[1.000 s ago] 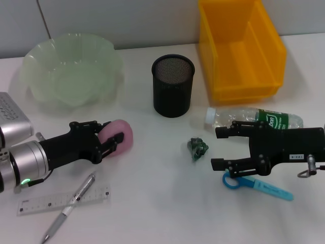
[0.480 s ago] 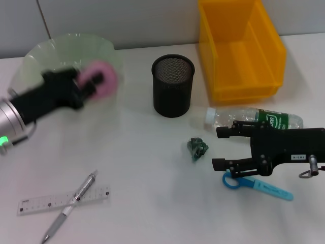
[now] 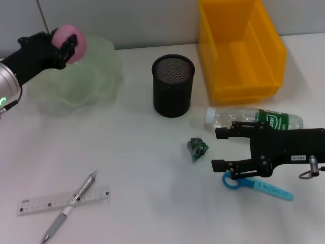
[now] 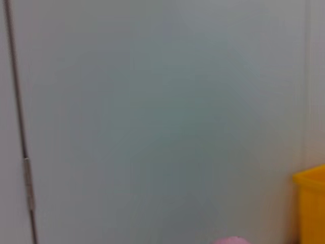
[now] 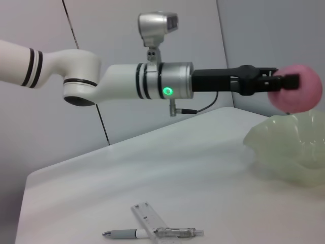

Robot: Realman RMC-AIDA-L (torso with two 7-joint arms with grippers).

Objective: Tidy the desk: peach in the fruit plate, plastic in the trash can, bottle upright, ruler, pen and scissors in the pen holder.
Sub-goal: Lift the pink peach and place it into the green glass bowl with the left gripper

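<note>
The pink peach [image 3: 78,50] is held in the air by my left gripper [image 3: 67,41], which is shut on it over the far left rim of the pale-green fruit plate [image 3: 96,71]. The right wrist view shows the peach [image 5: 299,94] clear above the plate [image 5: 289,147]. My right gripper [image 3: 217,148] hovers open low over the desk [image 3: 142,168], just right of the crumpled green plastic [image 3: 198,148]. The bottle [image 3: 254,118] lies on its side behind it, and the scissors [image 3: 256,184] lie in front. Ruler [image 3: 63,199] and pen [image 3: 68,208] lie crossed at the front left.
The black mesh pen holder [image 3: 173,85] stands mid-desk. To its right, at the back, is the yellow trash can [image 3: 238,48]. A grey wall runs behind the desk.
My left arm has lifted the peach off the desk and carried it back and left, up over the fruit plate. The right arm has stayed put.
</note>
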